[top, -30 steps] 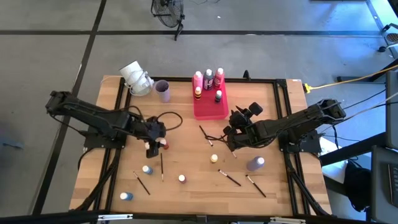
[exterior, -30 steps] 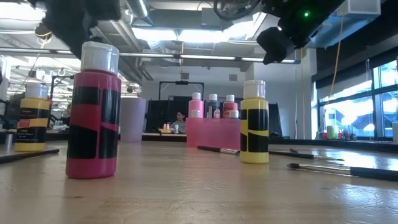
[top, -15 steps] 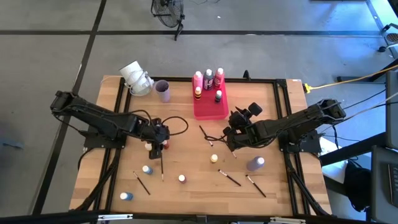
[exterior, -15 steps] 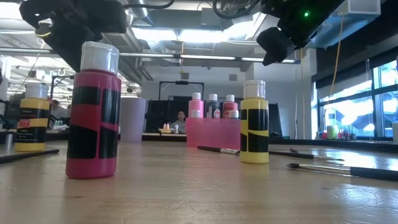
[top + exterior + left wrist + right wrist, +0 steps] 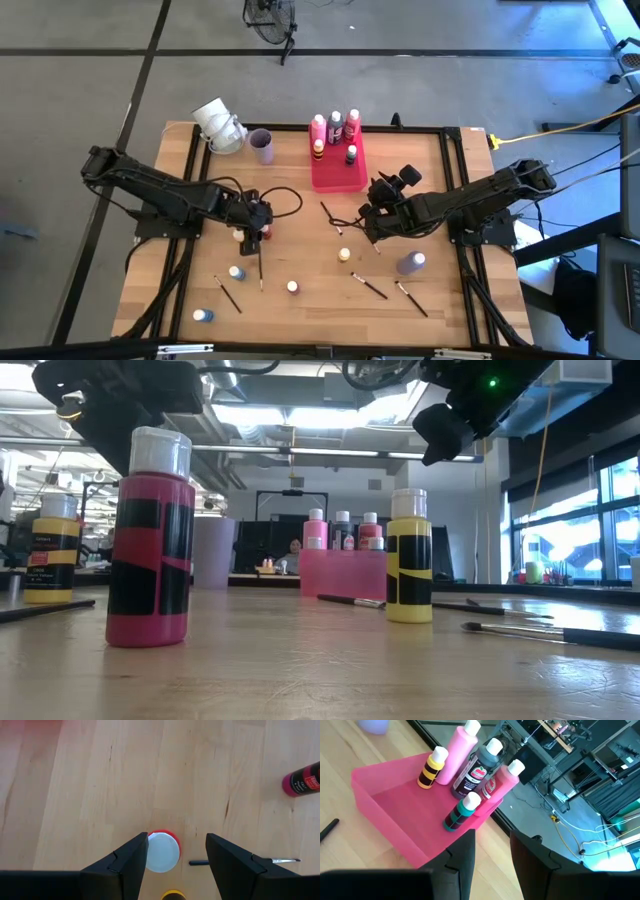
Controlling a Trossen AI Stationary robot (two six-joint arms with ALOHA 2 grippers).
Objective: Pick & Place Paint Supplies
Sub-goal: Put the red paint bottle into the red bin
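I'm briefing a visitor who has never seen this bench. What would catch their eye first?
Probably the pink tray at the table's far edge, with five paint bottles standing at one end of it. Next, the loose bottles and brushes scattered over the near half of the wood. Then the left gripper, open, right above a red bottle left of centre, while the right gripper hangs open near the tray.

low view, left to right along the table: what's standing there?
Yellow bottle at the left edge → big pink bottle up close → lilac cup → pink tray of bottles at the back → yellow bottle with black bands → paintbrush lying at the right.
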